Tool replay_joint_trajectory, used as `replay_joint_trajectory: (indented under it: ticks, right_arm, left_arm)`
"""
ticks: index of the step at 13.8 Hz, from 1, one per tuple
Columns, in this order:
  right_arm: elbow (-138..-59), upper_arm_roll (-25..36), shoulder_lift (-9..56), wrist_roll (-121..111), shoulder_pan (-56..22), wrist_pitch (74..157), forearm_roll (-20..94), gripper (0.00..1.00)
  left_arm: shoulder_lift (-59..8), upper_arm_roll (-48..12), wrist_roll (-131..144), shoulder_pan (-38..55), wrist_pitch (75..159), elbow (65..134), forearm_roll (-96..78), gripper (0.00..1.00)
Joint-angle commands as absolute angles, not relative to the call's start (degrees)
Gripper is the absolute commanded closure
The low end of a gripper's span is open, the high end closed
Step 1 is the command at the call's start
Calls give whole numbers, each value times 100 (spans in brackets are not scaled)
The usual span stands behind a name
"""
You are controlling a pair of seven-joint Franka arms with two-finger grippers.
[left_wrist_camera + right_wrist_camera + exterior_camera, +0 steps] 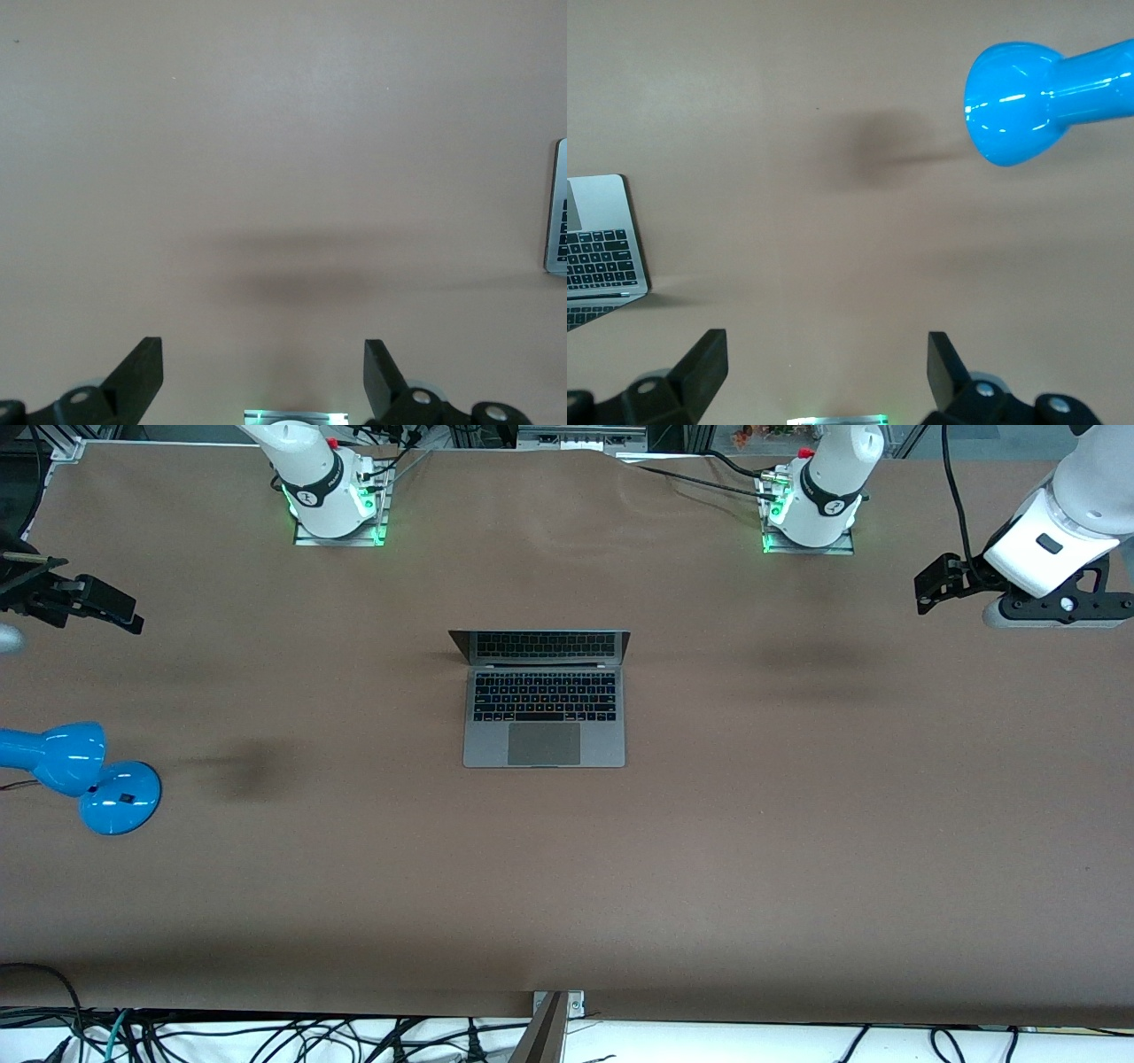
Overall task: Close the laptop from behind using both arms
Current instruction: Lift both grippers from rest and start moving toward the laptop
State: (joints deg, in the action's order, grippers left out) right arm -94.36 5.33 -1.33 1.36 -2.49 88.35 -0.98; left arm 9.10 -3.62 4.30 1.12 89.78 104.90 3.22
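Item 1: laptop (544, 708). Grey metal body with black keyboard and large trackpad, lying on the brown table (797, 824) near its middle, between the two arm bases and nearer the front camera than both. Lid open, roughly upright and leaning slightly back; screen faces the front camera. Hinge edge lies toward 12 o'clock in the front view, trackpad edge toward 6 o'clock; the base's longer side runs 9 to 3. Only an edge strip shows in the left wrist view (558, 208), a corner in the right wrist view (602, 243). The lid's outer face is hidden.

Item 2: blue lamp (75, 775). Sits toward the right arm's end of the table, well apart from the laptop at about its 9 o'clock; partly cut off by the frame edge.

Item 3: left gripper (926, 589). Up in the air over the left arm's end of the table, at about 2 o'clock from the laptop; fingers (142, 372) spread apart, grasping nothing.

Item 4: right gripper (124, 615). Over the right arm's end of the table, at about 10 o'clock from the laptop; fingers (704, 363) spread apart, grasping nothing. Its arm is largely out of frame.

Nothing lies between either gripper and the laptop.
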Motion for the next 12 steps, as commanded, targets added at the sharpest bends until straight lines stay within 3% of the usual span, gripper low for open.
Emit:
replay_joint_trajectory:
  ticks: [1, 12]
  right_arm:
    - [-9501, 536, -202, 167, -264, 8903, -141, 0]
    - [-9501, 519, -202, 167, -272, 8903, -141, 0]
  left_arm:
    - [835, -448, 500, 61, 8833, 10327, 193, 0]
    - [835, -562, 966, 325, 8745, 10301, -412, 0]
